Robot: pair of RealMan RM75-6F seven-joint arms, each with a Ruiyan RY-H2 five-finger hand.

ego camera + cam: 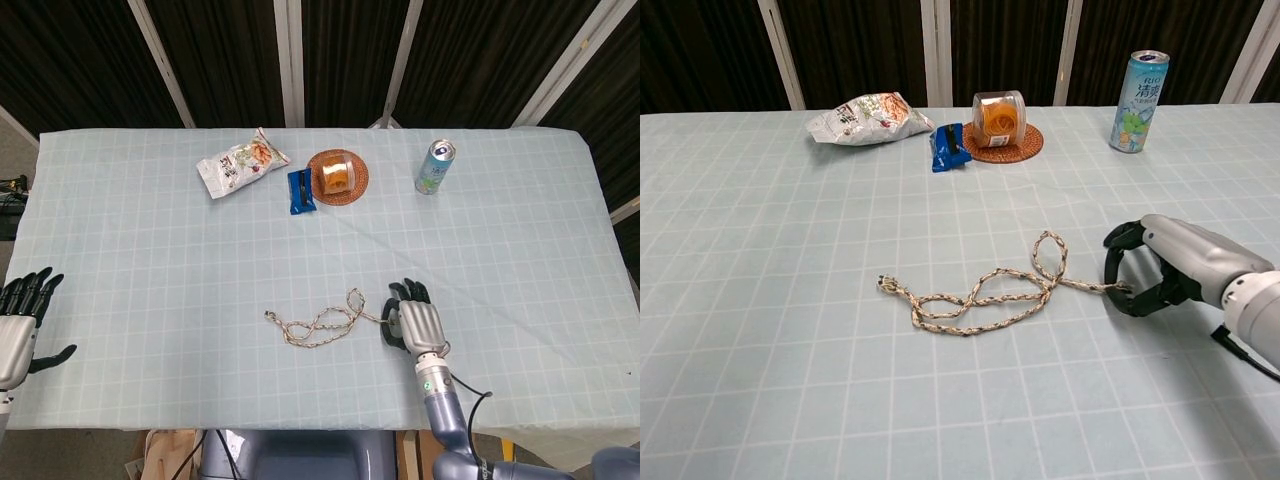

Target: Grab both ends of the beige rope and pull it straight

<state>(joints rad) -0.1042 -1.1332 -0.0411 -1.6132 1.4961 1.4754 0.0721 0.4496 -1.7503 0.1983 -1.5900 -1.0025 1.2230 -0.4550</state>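
Note:
The beige rope [980, 300] lies in loose loops on the pale checked tablecloth, near the middle front; in the head view the rope [320, 322] looks small. Its left end [883, 284] lies free on the cloth. My right hand [1170, 265] is at the rope's right end, fingers curled down and pinching it between thumb and fingers; the same hand [415, 318] shows from above in the head view. My left hand [18, 325] hovers at the table's far left edge, fingers spread, holding nothing, well away from the rope.
At the back stand a snack bag [240, 163], a blue packet [301, 190], a jar on a woven coaster [336, 175] and a drink can [434, 166]. The table's front edge runs just behind my right wrist.

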